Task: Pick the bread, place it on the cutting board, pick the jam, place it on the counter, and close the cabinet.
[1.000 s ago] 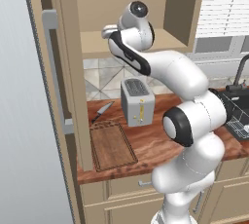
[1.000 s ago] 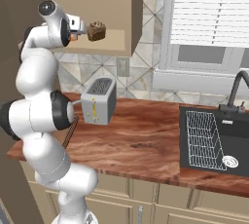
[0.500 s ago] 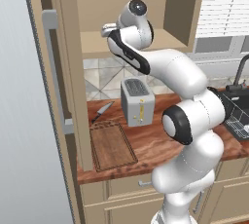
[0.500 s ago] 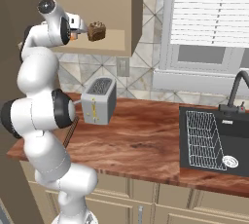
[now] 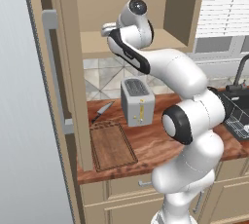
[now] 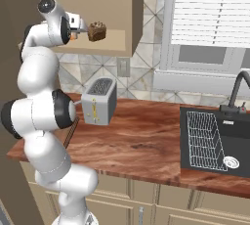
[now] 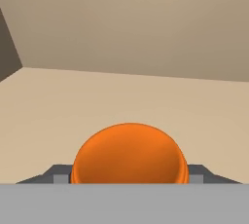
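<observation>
My hand (image 6: pixel 77 29) reaches into the open cabinet (image 5: pixel 131 4) at the upper left of the right base frame. In the hand view the orange jam (image 7: pixel 130 154) sits low and centred, between my two dark fingertips (image 7: pixel 57 174), on the cabinet shelf; I cannot tell whether I have clenched on it. The bread (image 6: pixel 97 32) stands on the same shelf, just right of my hand. Below, the toaster (image 5: pixel 137 102) rests on the countertop (image 6: pixel 146 146), with the cutting board (image 5: pixel 112 146) at lower left and a knife (image 5: pixel 101 111) above it.
</observation>
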Available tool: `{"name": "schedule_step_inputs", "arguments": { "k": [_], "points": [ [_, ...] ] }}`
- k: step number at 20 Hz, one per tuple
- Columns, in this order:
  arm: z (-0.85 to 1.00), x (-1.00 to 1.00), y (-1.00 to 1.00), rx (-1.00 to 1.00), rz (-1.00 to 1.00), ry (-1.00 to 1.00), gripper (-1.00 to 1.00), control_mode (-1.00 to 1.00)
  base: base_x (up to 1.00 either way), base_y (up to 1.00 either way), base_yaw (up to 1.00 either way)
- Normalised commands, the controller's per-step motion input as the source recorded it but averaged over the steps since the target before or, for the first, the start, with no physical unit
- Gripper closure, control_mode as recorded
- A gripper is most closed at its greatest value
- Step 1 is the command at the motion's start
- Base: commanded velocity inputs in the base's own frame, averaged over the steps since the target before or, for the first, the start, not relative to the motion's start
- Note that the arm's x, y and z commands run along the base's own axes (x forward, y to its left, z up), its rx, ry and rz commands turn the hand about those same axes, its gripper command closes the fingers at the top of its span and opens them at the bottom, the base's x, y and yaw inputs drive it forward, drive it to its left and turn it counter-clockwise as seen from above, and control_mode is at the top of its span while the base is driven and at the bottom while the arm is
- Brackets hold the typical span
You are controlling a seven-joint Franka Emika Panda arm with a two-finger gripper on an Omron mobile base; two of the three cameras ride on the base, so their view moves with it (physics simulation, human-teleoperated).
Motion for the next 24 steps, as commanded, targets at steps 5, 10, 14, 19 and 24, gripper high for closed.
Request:
{"name": "schedule_step_inputs", "arguments": {
  "k": [5,10,14,19,24],
  "points": [
    [0.0,-0.14,-0.07,0.0,0.0,0.0,1.0,-1.0,0.0,0.0,0.0],
    [0.0,-0.26,-0.09,0.0,0.0,0.0,1.0,-1.0,0.0,0.0,0.0],
    [0.0,-0.34,-0.21,0.0,0.0,0.0,1.0,-1.0,0.0,0.0,0.0],
    [0.0,-0.35,-0.19,0.01,0.0,0.0,1.0,-1.0,0.0,0.0,0.0],
    [0.0,-0.42,-0.21,0.04,0.0,0.0,1.0,-1.0,0.0,0.0,0.0]
  ]
}}
